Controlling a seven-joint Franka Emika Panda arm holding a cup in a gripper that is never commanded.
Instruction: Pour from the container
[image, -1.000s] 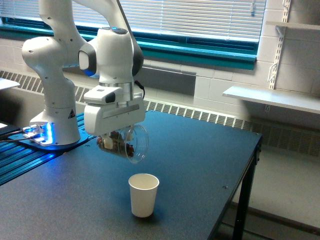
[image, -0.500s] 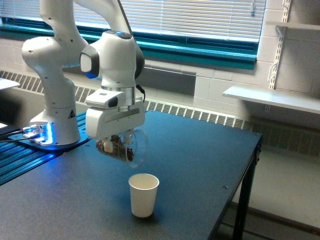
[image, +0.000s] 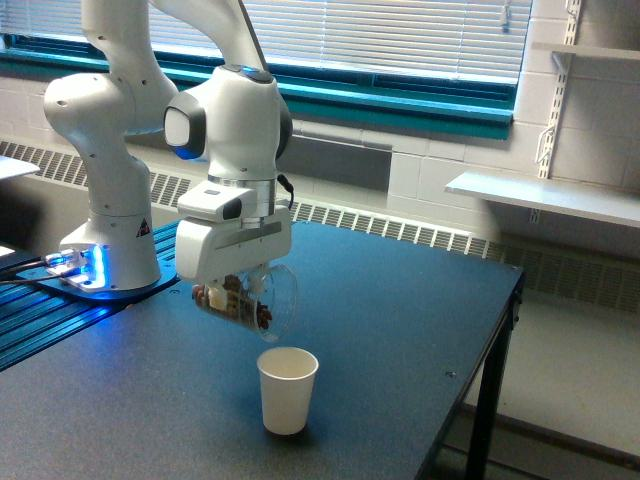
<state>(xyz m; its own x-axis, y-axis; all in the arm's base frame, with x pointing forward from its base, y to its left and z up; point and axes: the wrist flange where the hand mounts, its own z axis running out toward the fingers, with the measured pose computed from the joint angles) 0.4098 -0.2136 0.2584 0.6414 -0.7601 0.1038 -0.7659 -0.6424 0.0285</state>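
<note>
A clear plastic container (image: 262, 302) hangs tipped on its side under my gripper (image: 235, 288), which is shut on it. Brown pieces lie along the container's lower wall, close to its mouth. The mouth faces the exterior view's right and slants down. A white paper cup (image: 287, 389) stands upright on the dark table, just below and slightly right of the container's mouth. A small gap separates the two. My fingers are mostly hidden behind the white hand housing.
The dark table's edge (image: 500, 330) runs along the exterior view's right. The arm's white base (image: 105, 215) stands at the left on a blue-lit plate. A radiator and a window with blinds lie behind, and a white shelf (image: 545, 195) hangs at right.
The gripper has shifted slightly right and rotated, tipping the container's mouth further down toward the paper cup. The brown pieces have slid nearer the mouth. The paper cup has not moved.
</note>
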